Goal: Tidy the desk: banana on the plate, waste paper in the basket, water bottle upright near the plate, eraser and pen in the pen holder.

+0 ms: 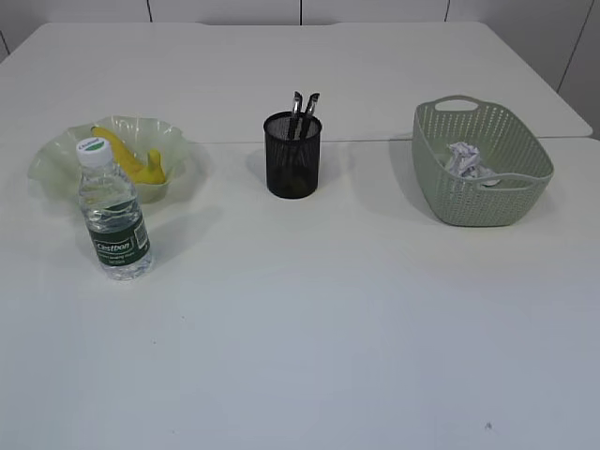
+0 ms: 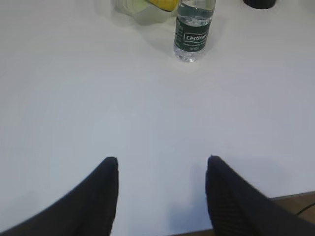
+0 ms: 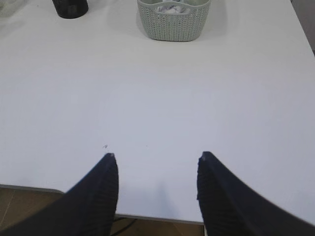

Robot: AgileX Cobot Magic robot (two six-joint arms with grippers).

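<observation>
The yellow banana (image 1: 136,157) lies on the pale green wavy plate (image 1: 49,159) at the left. A clear water bottle (image 1: 112,214) with a green label stands upright just in front of that plate, also seen in the left wrist view as the bottle (image 2: 193,32). The black mesh pen holder (image 1: 292,156) holds pens (image 1: 303,110); the eraser is hidden. Crumpled waste paper (image 1: 466,158) sits inside the grey-green basket (image 1: 487,202). Neither arm shows in the exterior view. My left gripper (image 2: 162,160) and right gripper (image 3: 155,156) hang open over the table's near edge, both with nothing between their fingers.
The white table (image 1: 309,319) is made of two joined tops with a seam behind the pen holder. The basket (image 3: 173,22) and pen holder (image 3: 70,7) lie far ahead in the right wrist view. The table's front edge (image 3: 147,218) runs under the right gripper.
</observation>
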